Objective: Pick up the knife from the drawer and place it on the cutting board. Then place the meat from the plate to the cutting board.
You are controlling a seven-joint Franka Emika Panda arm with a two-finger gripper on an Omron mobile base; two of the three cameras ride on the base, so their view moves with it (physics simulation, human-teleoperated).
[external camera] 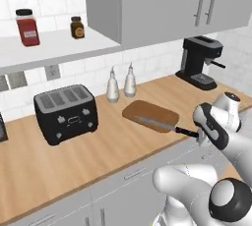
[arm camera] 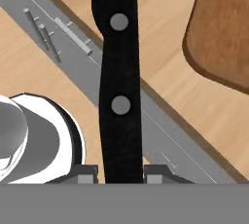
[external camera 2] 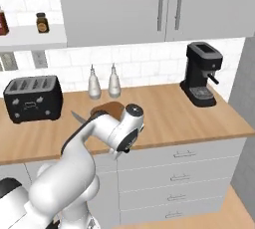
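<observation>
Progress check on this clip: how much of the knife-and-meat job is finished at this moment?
Done: the knife is out of the drawer, gripped by its black handle in the gripper. In hand: its blade extends over the cutting board while the handle is beyond the counter's edge; it is not released. Left: setting it down, then moving the meat to the board.

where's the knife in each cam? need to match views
Left base view: knife right of centre, blade over the cutting board, handle toward the gripper.
Right base view: blade tip left of centre, rest behind the arm.
Hand view: black handle up the centre.
Shared landmark: cutting board.
</observation>
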